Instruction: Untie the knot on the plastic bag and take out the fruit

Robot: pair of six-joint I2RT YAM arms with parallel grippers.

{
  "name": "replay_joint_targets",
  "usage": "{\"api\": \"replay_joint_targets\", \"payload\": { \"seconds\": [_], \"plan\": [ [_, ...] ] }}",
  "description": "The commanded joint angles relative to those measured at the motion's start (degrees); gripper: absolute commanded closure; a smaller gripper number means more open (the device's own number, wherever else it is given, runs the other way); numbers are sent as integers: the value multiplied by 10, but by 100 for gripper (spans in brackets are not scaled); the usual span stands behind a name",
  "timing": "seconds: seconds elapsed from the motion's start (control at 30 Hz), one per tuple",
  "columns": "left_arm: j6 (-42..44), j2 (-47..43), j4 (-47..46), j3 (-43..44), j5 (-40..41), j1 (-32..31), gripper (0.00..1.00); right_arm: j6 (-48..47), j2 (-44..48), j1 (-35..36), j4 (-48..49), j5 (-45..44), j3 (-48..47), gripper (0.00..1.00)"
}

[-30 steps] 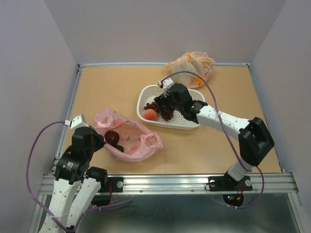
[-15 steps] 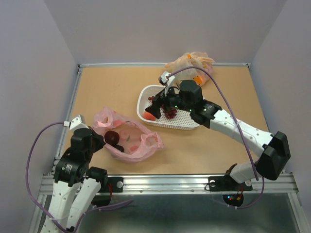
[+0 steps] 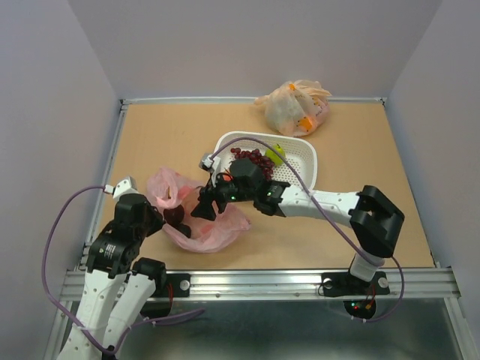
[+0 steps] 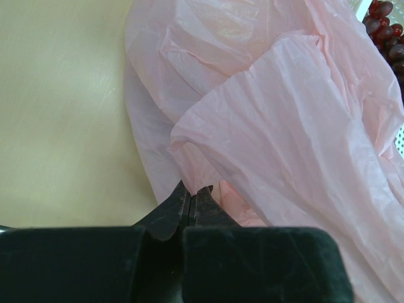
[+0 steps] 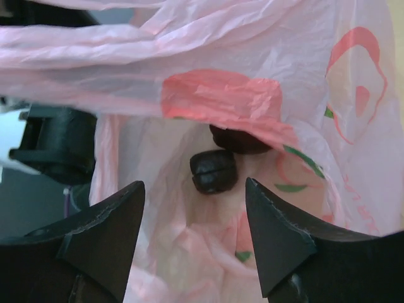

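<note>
Got the left gripper [image 4: 190, 203] pinched shut on the plastic bag [image 3: 229, 221] at its near-left edge, propping the mouth open. No knot in sight, just a wide gape, so probably undone. Thin slippery film though, so could easily slide out of that pinch and flop over the fruit. Middle: right gripper [image 5: 192, 188] hanging over the opening, jaws apart, dark plum [image 5: 214, 170] sitting deep inside, right between them. Risky bit: snagging a fold of pink along with it, or lifting and dragging the whole bag. Further right, basket [image 3: 309, 161] already holding grapes [image 3: 251, 157] and a yellow-green piece [image 3: 276, 154].
</note>
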State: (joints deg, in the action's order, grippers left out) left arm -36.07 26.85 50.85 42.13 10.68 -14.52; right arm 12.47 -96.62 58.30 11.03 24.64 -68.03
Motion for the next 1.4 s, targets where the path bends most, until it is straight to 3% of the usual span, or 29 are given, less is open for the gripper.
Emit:
{"api": "replay_joint_targets", "payload": {
  "seconds": [0.0,0.17,0.3,0.43,0.63,1.03,1.17,1.27,1.33,1.37],
  "plan": [
    [9,9,1,25,-9,2,100,70,-60,9,137,0,3,31],
    [22,8,-8,35,-23,3,100,114,-133,20,177,-36,-27,29],
    [33,5,-15,44,-36,2,100,142,-186,22,200,-76,-62,10],
    [42,0,-23,45,-56,2,100,164,-228,25,212,-78,-103,0],
    [56,-2,-43,41,-97,2,100,184,-284,37,214,-80,-157,0],
    [60,-21,-33,25,-104,2,100,156,-387,79,143,-20,-256,2],
    [59,-31,-28,16,-104,3,100,155,-393,82,141,-34,-254,11],
    [59,-33,-22,15,-100,2,100,146,-385,82,143,-49,-247,26],
    [58,-32,-15,17,-85,2,100,136,-372,81,142,-53,-234,49],
    [56,-32,-12,18,-78,2,100,134,-356,82,143,-62,-227,65]
  ]
}}
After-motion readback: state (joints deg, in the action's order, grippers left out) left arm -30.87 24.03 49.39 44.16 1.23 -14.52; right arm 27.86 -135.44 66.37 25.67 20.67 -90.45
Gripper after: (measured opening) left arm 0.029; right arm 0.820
